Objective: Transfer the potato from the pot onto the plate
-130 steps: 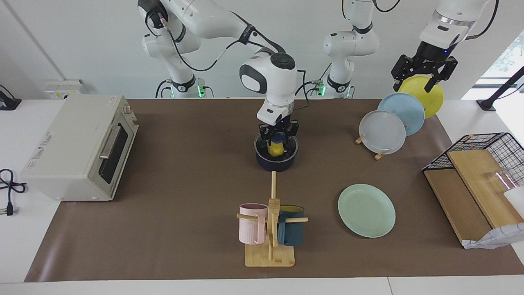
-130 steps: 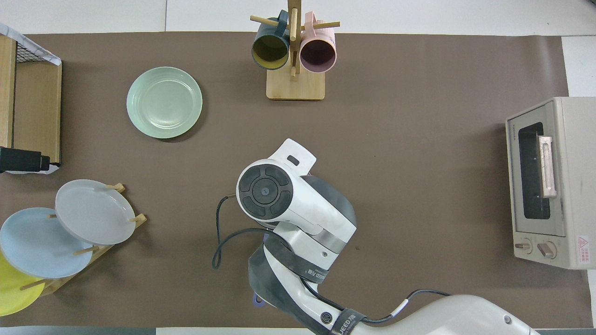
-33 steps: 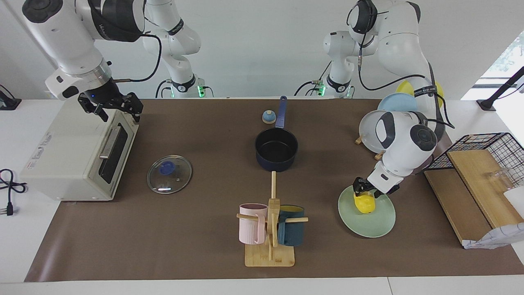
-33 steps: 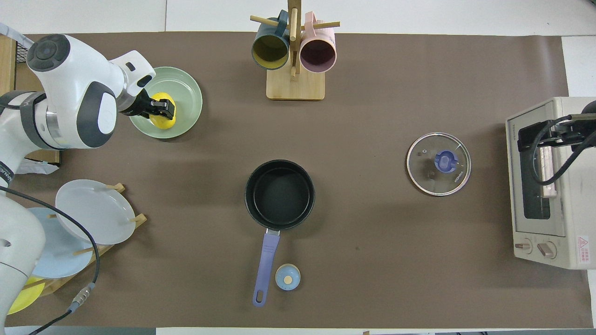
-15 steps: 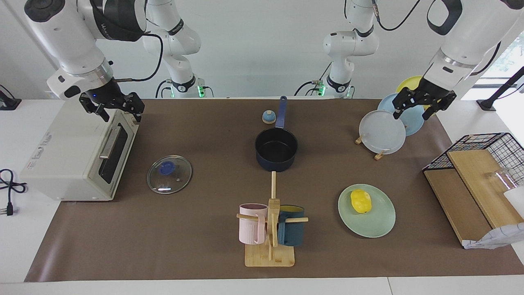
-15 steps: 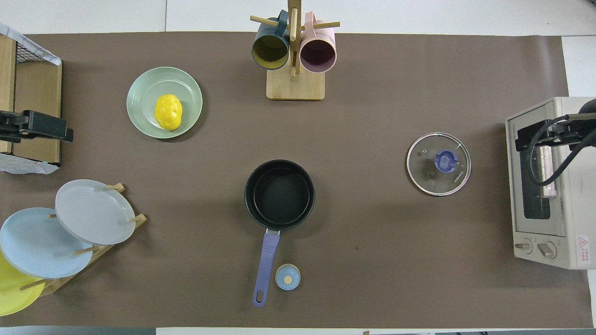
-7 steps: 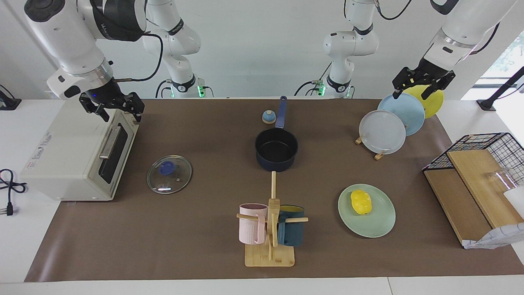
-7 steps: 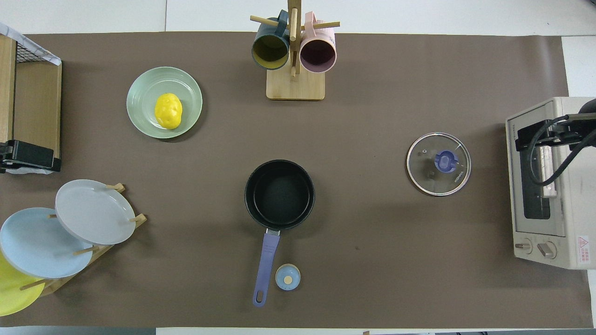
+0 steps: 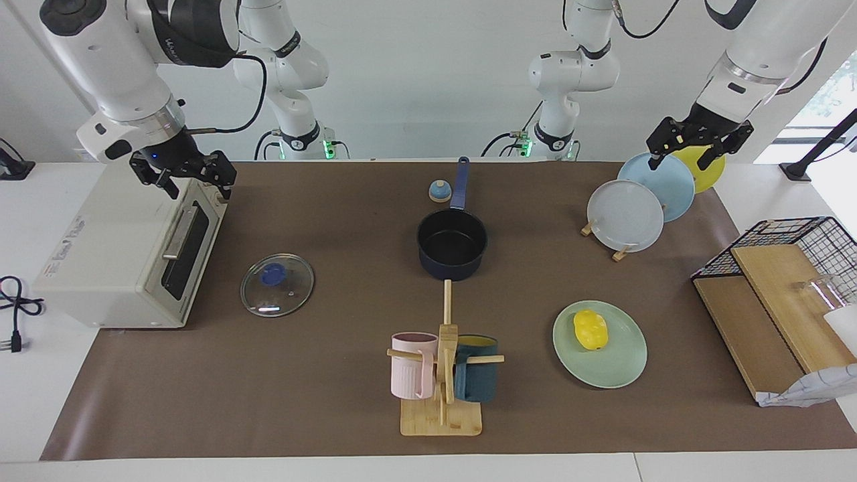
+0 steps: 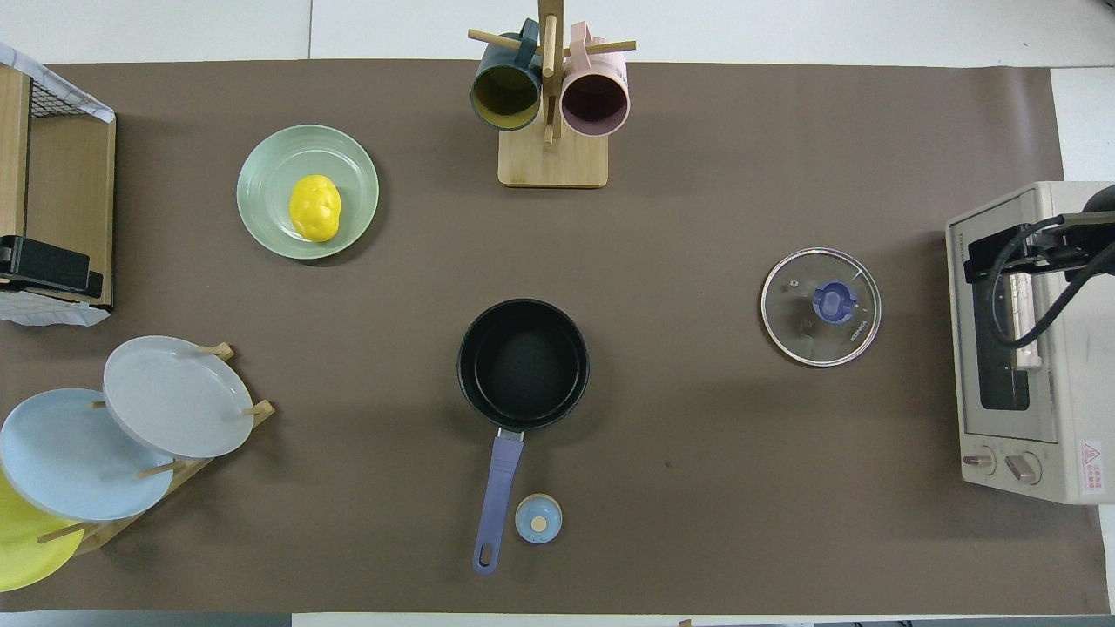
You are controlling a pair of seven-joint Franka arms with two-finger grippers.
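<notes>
The yellow potato [image 9: 590, 329] [image 10: 314, 207] lies on the mint-green plate [image 9: 619, 371] [image 10: 261, 178], toward the left arm's end of the table. The navy pot [image 9: 452, 245] [image 10: 523, 364] stands mid-table with nothing inside, its blue handle [image 10: 496, 496] pointing toward the robots. My left gripper [image 9: 696, 150] [image 10: 48, 263] hangs open and holding nothing over the upright plates. My right gripper [image 9: 191, 182] [image 10: 1019, 252] waits open over the toaster oven's top edge.
A glass lid [image 9: 276, 284] lies between pot and toaster oven [image 9: 127, 241]. A mug stand [image 9: 442, 375] holds a pink and a teal mug. A rack [image 9: 626, 214] holds grey, blue and yellow plates. A small blue knob [image 9: 438, 192] sits beside the pot handle. A wire basket [image 9: 790, 261] holds wooden boards.
The left gripper is back over the blue and yellow plates. The potato now lies on the plate that was empty, and the right arm has moved over to the toaster oven; the pot has not moved.
</notes>
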